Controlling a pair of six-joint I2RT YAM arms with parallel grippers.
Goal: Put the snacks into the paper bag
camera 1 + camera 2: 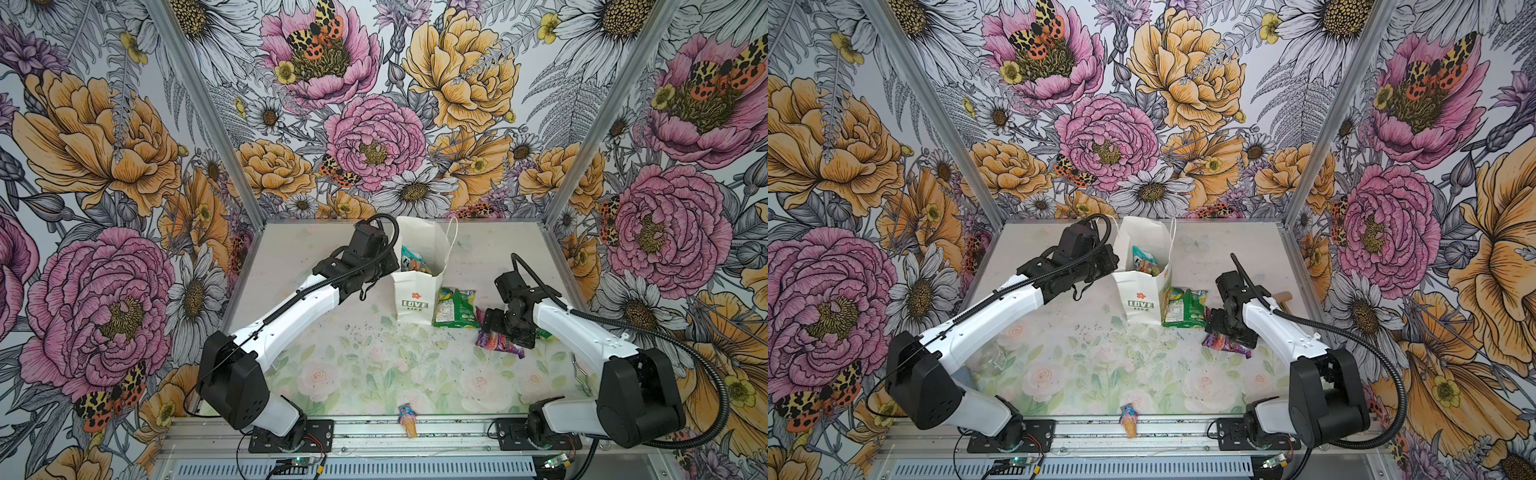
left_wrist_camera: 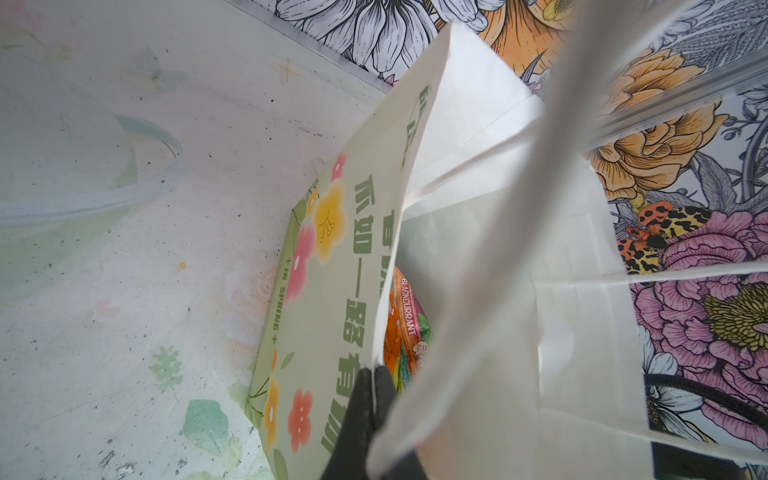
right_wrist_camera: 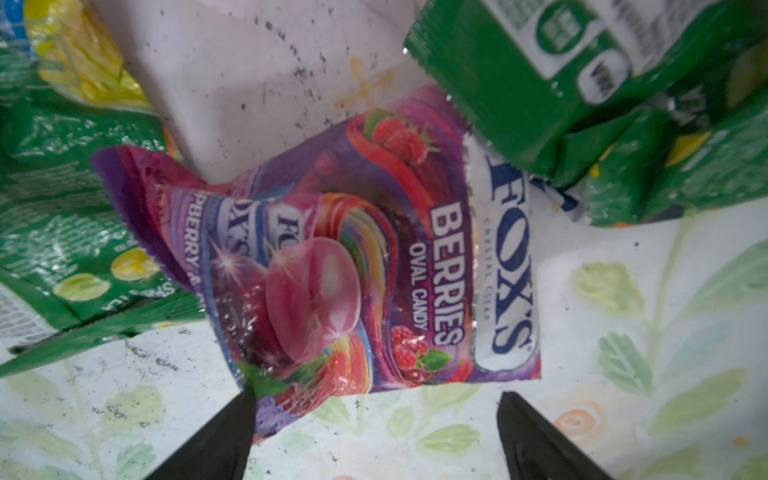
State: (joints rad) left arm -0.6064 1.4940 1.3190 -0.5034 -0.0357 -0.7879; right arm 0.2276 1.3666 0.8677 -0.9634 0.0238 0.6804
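Left gripper [image 2: 376, 382] clamped on paper bag [image 1: 415, 299] rim. Right gripper [image 3: 374, 405] jaws apart over purple packet [image 3: 374, 257] on tabletop [image 1: 374, 365], one fingertip [image 3: 232, 424] maybe touching it. Green packets [image 1: 455, 309] beside bag.

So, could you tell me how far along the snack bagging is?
Done: at least a teal packet and an orange packet sit inside the paper bag. In hand: the left gripper pinches the bag's rim, while the right gripper hangs open over the purple packet, not gripping it. Left: that packet and the green packets beside the bag.
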